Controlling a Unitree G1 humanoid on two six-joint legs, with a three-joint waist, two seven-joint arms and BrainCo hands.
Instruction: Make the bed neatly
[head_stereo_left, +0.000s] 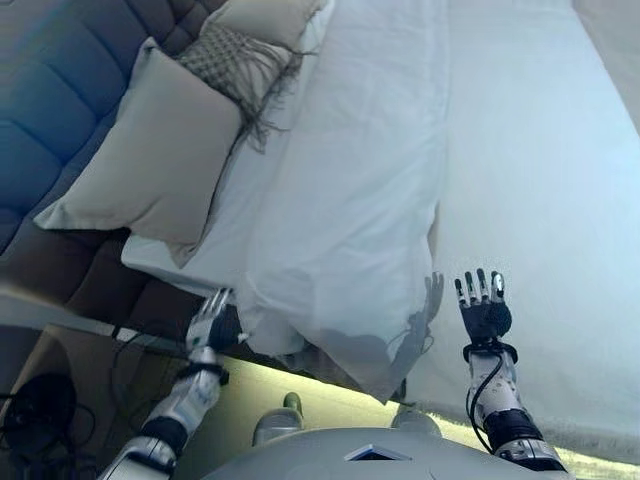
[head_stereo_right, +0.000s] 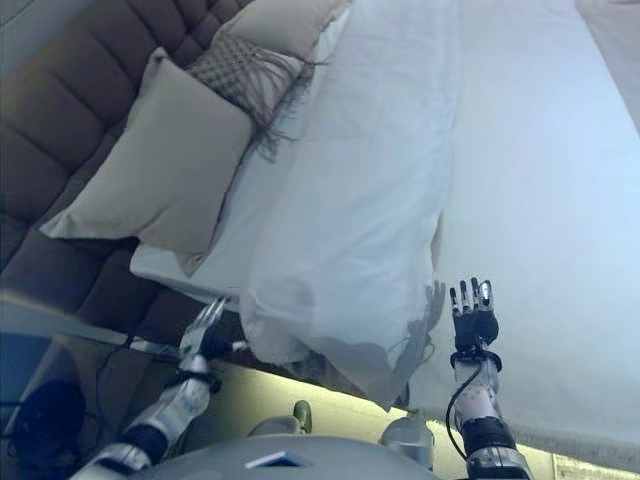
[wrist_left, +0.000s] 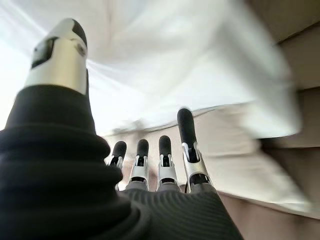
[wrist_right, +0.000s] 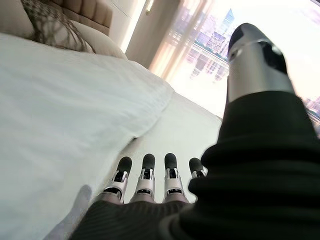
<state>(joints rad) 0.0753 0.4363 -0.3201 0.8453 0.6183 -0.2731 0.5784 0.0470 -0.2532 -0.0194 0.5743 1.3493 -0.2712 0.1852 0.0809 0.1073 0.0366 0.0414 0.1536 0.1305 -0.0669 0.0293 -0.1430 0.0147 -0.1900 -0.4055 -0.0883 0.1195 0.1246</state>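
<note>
A white duvet (head_stereo_left: 350, 190) lies folded back along the bed, its near corner (head_stereo_left: 385, 375) hanging over the bed's edge. The white sheet (head_stereo_left: 540, 200) lies bare to its right. My left hand (head_stereo_left: 208, 322) is open at the bed's near edge, just left of the duvet's hanging part, holding nothing; its fingers (wrist_left: 187, 150) are straight. My right hand (head_stereo_left: 483, 305) is open and empty over the sheet, right of the duvet's corner; its fingers (wrist_right: 145, 177) are straight.
A beige pillow (head_stereo_left: 150, 160) leans on the padded headboard (head_stereo_left: 60, 110) at the left. A fringed patterned cushion (head_stereo_left: 235, 65) and another pillow (head_stereo_left: 265, 18) lie beyond it. A window (wrist_right: 215, 45) shows past the bed's far side.
</note>
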